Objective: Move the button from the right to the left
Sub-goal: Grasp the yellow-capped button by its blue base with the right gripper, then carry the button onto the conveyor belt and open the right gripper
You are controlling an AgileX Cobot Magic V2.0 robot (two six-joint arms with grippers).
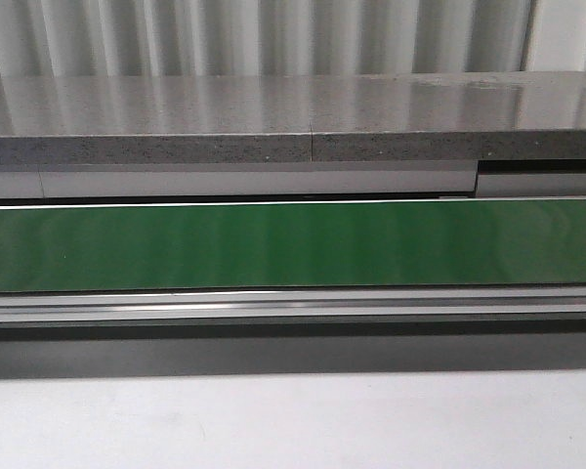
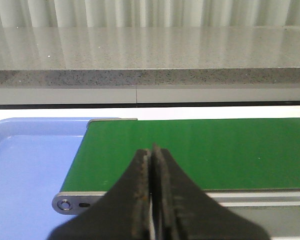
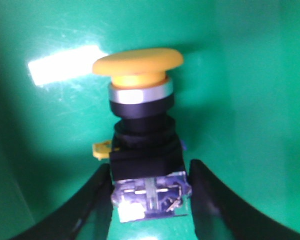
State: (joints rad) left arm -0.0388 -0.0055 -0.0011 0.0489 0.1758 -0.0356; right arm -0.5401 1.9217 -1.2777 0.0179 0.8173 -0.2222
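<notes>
In the right wrist view the button (image 3: 140, 125) has a yellow-orange mushroom head, a silver ring, a black collar and a blue-grey contact block. It sits inside a green container (image 3: 250, 75). My right gripper (image 3: 151, 166) has one black finger against each side of the contact block, shut on it. My left gripper (image 2: 152, 150) is shut and empty, held over the near end of a green conveyor belt (image 2: 220, 150). Neither gripper nor the button shows in the front view.
A blue tray (image 2: 25, 170) lies beside the end of the belt in the left wrist view. The belt (image 1: 293, 244) runs across the front view with a metal rail in front. A grey speckled counter (image 1: 273, 117) stands behind it.
</notes>
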